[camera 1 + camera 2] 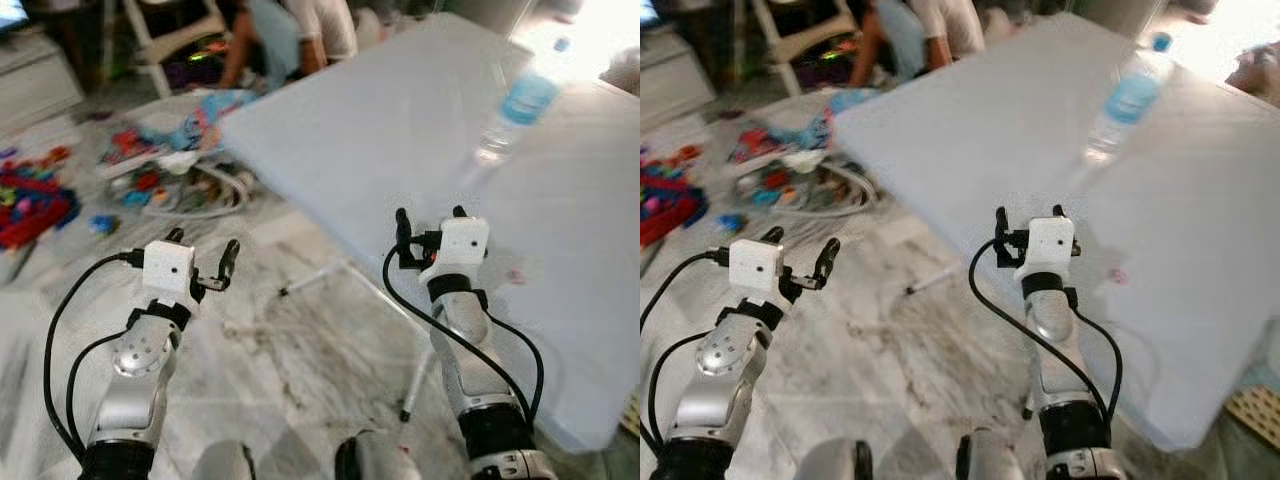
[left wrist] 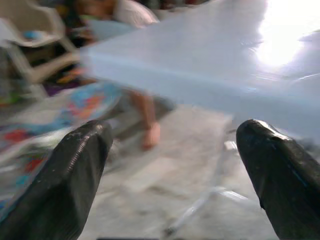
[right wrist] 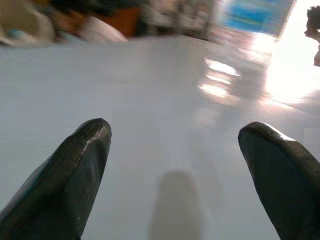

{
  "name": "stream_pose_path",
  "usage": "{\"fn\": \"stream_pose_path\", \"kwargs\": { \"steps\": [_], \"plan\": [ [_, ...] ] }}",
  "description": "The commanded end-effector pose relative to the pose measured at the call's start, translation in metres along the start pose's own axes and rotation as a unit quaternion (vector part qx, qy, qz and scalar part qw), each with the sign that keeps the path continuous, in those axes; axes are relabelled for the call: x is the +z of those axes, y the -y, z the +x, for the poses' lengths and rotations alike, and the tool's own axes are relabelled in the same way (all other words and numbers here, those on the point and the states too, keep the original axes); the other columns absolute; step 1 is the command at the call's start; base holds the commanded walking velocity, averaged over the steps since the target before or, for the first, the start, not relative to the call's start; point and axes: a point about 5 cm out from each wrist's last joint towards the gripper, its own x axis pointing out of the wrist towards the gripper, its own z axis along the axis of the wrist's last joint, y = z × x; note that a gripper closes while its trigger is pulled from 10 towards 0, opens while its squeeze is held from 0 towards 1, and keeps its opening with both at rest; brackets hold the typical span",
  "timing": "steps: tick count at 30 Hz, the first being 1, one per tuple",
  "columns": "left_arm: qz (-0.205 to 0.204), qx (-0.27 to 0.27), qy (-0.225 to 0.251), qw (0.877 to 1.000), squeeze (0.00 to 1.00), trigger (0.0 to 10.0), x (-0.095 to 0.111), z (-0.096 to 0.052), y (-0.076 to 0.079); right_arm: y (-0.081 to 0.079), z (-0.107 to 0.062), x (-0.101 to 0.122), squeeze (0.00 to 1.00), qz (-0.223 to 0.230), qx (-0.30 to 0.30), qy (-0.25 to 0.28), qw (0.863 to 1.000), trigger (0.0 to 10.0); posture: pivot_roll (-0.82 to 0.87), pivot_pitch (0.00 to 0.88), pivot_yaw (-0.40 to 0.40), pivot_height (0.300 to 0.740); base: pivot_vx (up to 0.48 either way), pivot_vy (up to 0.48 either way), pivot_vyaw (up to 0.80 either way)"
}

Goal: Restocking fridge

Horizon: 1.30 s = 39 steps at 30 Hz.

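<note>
A clear water bottle (image 1: 515, 110) with a blue label and blue cap stands on the pale grey folding table (image 1: 400, 130), toward its far right; it is blurred. My right gripper (image 1: 430, 222) hovers open over the table's near edge, well short of the bottle, with nothing between its fingers (image 3: 70, 180). My left gripper (image 1: 203, 252) is open over the marble floor, left of the table, and holds nothing. In the right wrist view the bottle's blue label (image 3: 255, 15) shows far ahead.
Bright toys (image 1: 35, 195) and cables (image 1: 205, 195) litter the floor at the left. A person (image 1: 290, 35) sits on the floor behind the table by a white chair (image 1: 165, 40). The table's thin metal legs (image 1: 415, 385) stand near my feet.
</note>
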Motion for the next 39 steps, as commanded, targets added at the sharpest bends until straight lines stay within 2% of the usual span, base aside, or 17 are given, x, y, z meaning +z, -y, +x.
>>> {"fn": "stream_pose_path", "kwargs": {
  "steps": [1,11,19,27,31,34,39],
  "plan": [
    [0.005,0.011,-0.008,1.0,0.0,10.0,-0.002,-0.004,-0.01,-0.007,0.004,0.01,0.0,0.006,0.005,0.021,1.0,10.0,0.01,0.138,-0.055,0.74,0.386,0.285,0.0],
    [0.0,0.017,-0.01,1.0,0.0,10.0,-0.002,-0.001,-0.01,-0.007,0.005,0.011,0.0,0.004,0.007,0.024,1.0,10.0,0.0,0.137,-0.057,0.74,0.336,0.337,-0.24],
    [0.009,0.016,0.002,1.0,0.0,10.0,0.001,-0.001,-0.01,-0.008,0.006,0.012,0.0,-0.001,0.008,0.03,1.0,10.0,0.0,0.135,-0.055,0.74,0.0,0.423,0.0],
    [0.011,0.012,0.005,1.0,0.0,10.0,0.002,0.001,-0.009,-0.01,0.007,0.012,0.0,0.0,0.008,0.03,1.0,10.0,0.01,0.129,-0.051,0.74,0.0,0.0,0.0],
    [0.013,0.012,0.007,1.0,0.0,10.0,0.003,0.002,-0.009,-0.007,0.009,0.023,0.0,-0.033,-0.003,0.062,0.997,10.0,0.01,0.131,-0.049,0.74,0.0,0.0,0.0],
    [0.013,0.01,0.009,1.0,0.0,10.0,0.004,0.001,-0.008,0.003,0.021,0.042,0.0,-0.058,-0.046,0.098,0.992,10.0,0.01,0.131,-0.047,0.74,0.0,0.0,0.0],
    [0.014,0.007,0.011,1.0,0.0,10.0,0.004,0.001,-0.007,0.012,0.037,0.059,0.0,-0.055,-0.069,0.115,0.989,10.0,0.01,0.133,-0.044,0.74,0.0,0.0,0.0]
  ]
}}
